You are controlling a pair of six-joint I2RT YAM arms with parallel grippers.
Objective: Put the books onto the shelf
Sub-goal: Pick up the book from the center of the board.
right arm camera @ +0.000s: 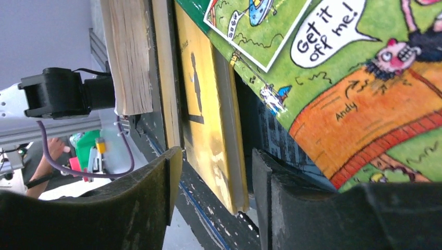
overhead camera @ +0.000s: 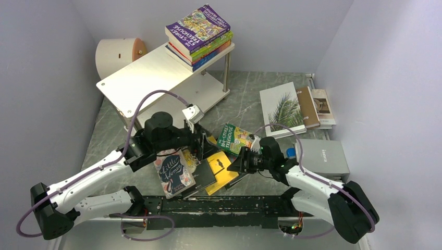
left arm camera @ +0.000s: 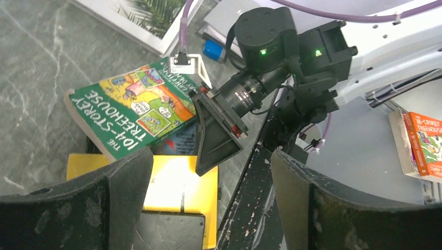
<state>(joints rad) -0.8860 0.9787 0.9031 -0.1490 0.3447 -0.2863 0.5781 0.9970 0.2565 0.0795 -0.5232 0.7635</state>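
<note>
Plainly most of the work lies ahead; one stack of books [overhead camera: 199,31] sits on the top board of the shelf [overhead camera: 156,73], while a loose heap lies on the table just in front of the arms and a few larger books [overhead camera: 281,109] rest well off to the right. The right gripper [right arm camera: 216,156] has its jaws apart on either side of the yellow book [right arm camera: 206,104], at its edge; neither pad visibly presses it. The left gripper [left arm camera: 208,172] hangs wide apart over the same heap, holding nothing.

The risks, as I judge them: the green book [overhead camera: 235,138] lies partly on the yellow one, so pulling the yellow book out could drag it along or tip it off; a bite on so thin an edge might slip once the book's weight hangs from it; and the two grippers are near each other over the heap, so a careless lift could knock one against the other.
</note>
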